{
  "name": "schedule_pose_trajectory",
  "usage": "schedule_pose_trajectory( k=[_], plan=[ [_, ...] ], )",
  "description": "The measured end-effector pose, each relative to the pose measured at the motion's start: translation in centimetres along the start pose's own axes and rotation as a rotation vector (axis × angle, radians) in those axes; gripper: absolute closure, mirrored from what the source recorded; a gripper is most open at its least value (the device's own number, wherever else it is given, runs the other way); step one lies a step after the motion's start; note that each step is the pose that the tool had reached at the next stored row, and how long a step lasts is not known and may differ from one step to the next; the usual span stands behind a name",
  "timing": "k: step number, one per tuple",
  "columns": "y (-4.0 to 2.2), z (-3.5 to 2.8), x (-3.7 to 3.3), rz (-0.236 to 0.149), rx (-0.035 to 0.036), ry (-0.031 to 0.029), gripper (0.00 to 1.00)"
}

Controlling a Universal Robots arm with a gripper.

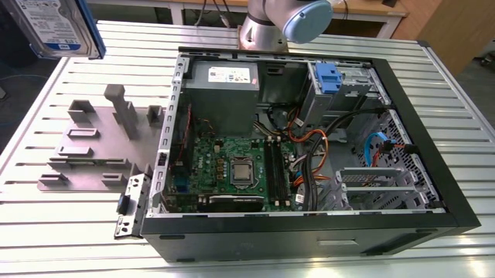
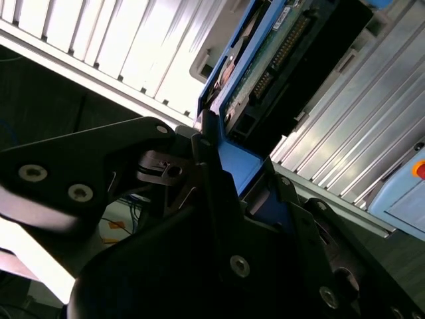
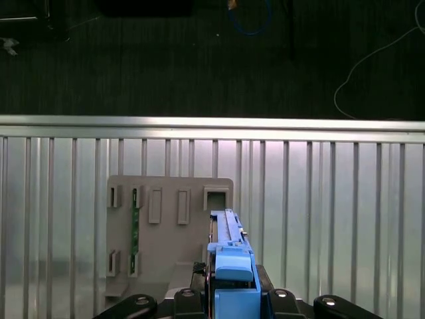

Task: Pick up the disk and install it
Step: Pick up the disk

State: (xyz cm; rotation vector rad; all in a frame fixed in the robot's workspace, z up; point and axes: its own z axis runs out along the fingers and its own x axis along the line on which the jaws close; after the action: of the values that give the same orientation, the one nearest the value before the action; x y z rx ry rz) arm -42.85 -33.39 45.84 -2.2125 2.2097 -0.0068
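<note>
Slatted aluminium table (image 1: 62, 243) carries everything.

Landmark: open black computer case (image 1: 294, 240), lying on its side with the interior exposed, so the drive bay can be reached from above.

Flat grey fixture plate (image 1: 85, 156) with upright slots lies just beside the case, on the exterior view's left.

Disk (image 1: 58, 26), a silver rectangular drive with a white-and-blue label in a blue plastic carrier, hangs in the air well apart from the case, out past the fixture plate. The first wrist view looks down on that plate beneath it.

Black linkage gripper (image 3: 229, 296) is clamped on the carrier's edges. Judged reason: the flat faces stay free for sliding into the bay.

Blue plastic bracket (image 1: 328, 78) sits inside the case at its far corner, unoccupied; install not yet done.
</note>
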Motion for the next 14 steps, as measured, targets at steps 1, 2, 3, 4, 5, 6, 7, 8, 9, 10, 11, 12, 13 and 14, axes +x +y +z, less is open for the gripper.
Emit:
schedule_pose_trajectory(
  k=[1,2,3,4,5,6,7,8,9,10,11,12,13,14],
  plan=[
    [0.0,-0.06,0.0,0.0,0.0001,-0.0004,0.64],
    [0.0,-0.12,0.0,0.0,0.0,-0.0008,0.64],
    [-0.01,-0.16,0.01,0.0,-0.0001,-0.0017,0.64],
    [-0.01,-0.2,0.03,0.0,0.0,-0.0035,0.64],
    [-0.01,-0.26,0.06,0.0,0.0001,-0.0056,0.64],
    [-0.01,-0.36,0.07,0.0,-0.0001,-0.0073,0.64],
    [-0.01,-0.47,0.08,0.0,-0.0002,-0.0082,0.64],
    [-0.01,-0.52,0.09,0.0,-0.0002,-0.0087,0.64],
    [0.0,-0.51,0.1,0.0,0.0,-0.0089,0.64],
    [-0.01,-0.5,0.11,0.0,0.0002,-0.009,0.64],
    [-0.01,-0.51,0.14,0.0,0.0001,-0.009,0.64],
    [0.0,-0.51,0.2,0.0,0.0001,-0.0091,0.64],
    [0.0,-0.51,0.29,0.0,0.0001,-0.009,0.64],
    [-0.01,-0.51,0.45,0.0,0.0,-0.009,0.64]
  ],
)
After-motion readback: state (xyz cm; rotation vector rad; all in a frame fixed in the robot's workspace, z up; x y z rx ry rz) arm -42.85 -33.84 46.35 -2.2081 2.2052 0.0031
